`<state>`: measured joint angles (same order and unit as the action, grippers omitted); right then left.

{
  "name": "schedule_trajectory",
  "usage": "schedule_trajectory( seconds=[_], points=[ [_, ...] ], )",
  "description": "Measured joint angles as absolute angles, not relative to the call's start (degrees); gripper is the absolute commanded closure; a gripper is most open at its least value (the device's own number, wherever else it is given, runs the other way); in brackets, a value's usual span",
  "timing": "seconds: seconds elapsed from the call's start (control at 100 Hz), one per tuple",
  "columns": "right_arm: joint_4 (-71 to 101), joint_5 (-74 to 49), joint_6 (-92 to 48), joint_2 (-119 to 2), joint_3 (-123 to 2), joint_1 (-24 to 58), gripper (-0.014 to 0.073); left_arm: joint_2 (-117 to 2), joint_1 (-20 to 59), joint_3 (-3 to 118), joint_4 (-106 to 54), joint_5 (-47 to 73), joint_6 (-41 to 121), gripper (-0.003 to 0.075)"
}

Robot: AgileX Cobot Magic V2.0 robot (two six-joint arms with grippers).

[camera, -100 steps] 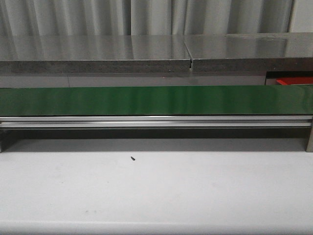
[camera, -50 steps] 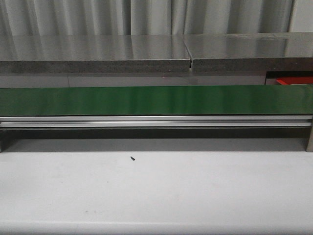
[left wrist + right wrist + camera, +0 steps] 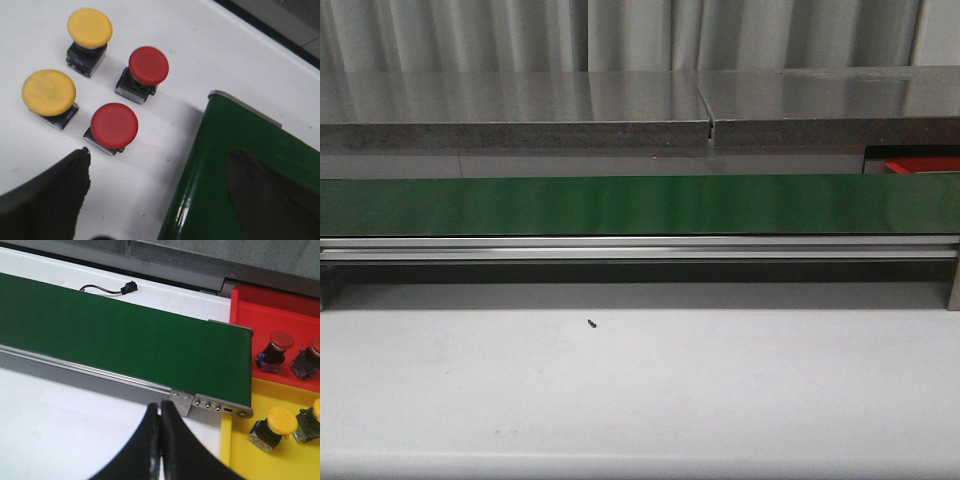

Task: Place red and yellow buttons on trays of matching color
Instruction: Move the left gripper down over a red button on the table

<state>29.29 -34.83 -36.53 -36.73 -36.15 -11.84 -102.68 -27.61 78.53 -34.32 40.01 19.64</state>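
In the left wrist view two yellow buttons [image 3: 90,27] [image 3: 48,93] and two red buttons [image 3: 148,66] [image 3: 114,126] stand on the white table beside the end of the green conveyor belt [image 3: 250,170]. My left gripper [image 3: 157,170] is open and empty, one finger near the closer red button, the other over the belt. In the right wrist view my right gripper [image 3: 160,412] is shut and empty, over the table in front of the belt [image 3: 125,345]. The red tray [image 3: 280,320] holds two red buttons [image 3: 274,351]; the yellow tray [image 3: 265,460] holds two yellow buttons [image 3: 272,428].
The front view shows the green belt [image 3: 640,205] with its metal rail, a grey shelf [image 3: 640,110] behind it, the red tray's edge [image 3: 920,165] at far right, and a small dark speck [image 3: 591,323] on the table. A cable with a connector [image 3: 122,289] lies behind the belt.
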Motion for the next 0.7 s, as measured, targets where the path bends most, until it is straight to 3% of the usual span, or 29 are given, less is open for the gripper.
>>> schedule_trajectory(
  seconds=[0.7],
  points=[
    [29.29,-34.83,-36.53,-36.73,-36.15,-11.84,0.066,-111.43,-27.61,79.43,-34.06,34.6,18.86,0.0195]
  ],
)
